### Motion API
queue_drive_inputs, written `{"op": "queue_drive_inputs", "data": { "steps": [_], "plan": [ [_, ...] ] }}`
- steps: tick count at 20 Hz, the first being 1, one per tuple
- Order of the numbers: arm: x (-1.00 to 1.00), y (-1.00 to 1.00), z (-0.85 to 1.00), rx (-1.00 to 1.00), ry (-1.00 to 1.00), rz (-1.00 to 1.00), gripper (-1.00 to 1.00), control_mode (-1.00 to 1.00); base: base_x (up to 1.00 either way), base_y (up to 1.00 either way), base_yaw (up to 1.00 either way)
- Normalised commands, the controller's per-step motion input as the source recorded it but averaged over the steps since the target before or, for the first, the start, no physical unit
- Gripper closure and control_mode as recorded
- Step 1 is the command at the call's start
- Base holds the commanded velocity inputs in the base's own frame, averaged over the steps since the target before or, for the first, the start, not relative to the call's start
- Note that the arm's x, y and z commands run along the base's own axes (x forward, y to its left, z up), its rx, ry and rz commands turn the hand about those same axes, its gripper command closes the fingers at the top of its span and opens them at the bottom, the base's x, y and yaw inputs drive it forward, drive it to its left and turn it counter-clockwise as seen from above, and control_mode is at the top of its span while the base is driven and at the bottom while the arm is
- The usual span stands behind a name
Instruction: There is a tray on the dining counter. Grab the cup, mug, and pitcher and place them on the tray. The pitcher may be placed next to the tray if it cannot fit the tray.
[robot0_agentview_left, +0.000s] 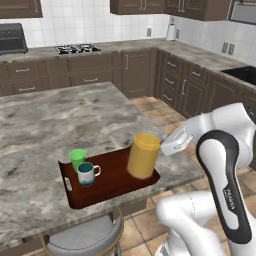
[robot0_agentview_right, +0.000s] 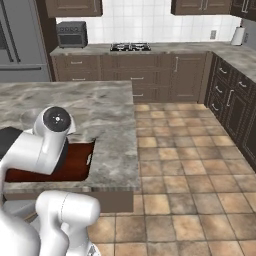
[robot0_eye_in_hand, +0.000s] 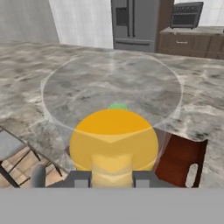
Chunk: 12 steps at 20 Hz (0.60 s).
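Note:
The yellow-orange pitcher (robot0_agentview_left: 143, 155) with a clear top stands slightly tilted over the right end of the dark red-brown tray (robot0_agentview_left: 115, 181); I cannot tell whether its base touches. My gripper (robot0_agentview_left: 163, 147) is shut on its side handle from the right. In the hand view the pitcher (robot0_eye_in_hand: 113, 138) is close up, its handle between my gripper (robot0_eye_in_hand: 112, 178) fingers, the tray (robot0_eye_in_hand: 179, 159) to its right. The green cup (robot0_agentview_left: 77, 157) and the teal mug (robot0_agentview_left: 87, 173) stand on the tray's left half. My arm hides most of the tray (robot0_agentview_right: 75, 165) in the right base view.
The tray lies near the front edge of the grey marbled dining counter (robot0_agentview_left: 50, 125). A grey-seated stool (robot0_agentview_left: 85, 241) stands below that edge. Dark wall cabinets with a stove (robot0_agentview_left: 77, 48) run along the back, and tiled floor (robot0_agentview_right: 190, 150) lies to the right.

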Motion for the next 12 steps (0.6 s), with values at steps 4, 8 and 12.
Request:
{"op": "queue_drive_inputs", "data": {
  "steps": [4, 8, 12],
  "plan": [
    [0.32, 0.00, -0.12, 0.04, 0.04, 0.00, 1.00, -1.00, 0.00, 0.00, 0.00],
    [0.36, 0.00, -0.29, 0.03, 0.05, 0.00, 1.00, -1.00, 0.00, 0.00, 0.00],
    [0.24, 0.09, -0.20, 0.00, 0.00, 0.00, 1.00, -1.00, 0.00, 0.00, 0.00]
  ]
}}
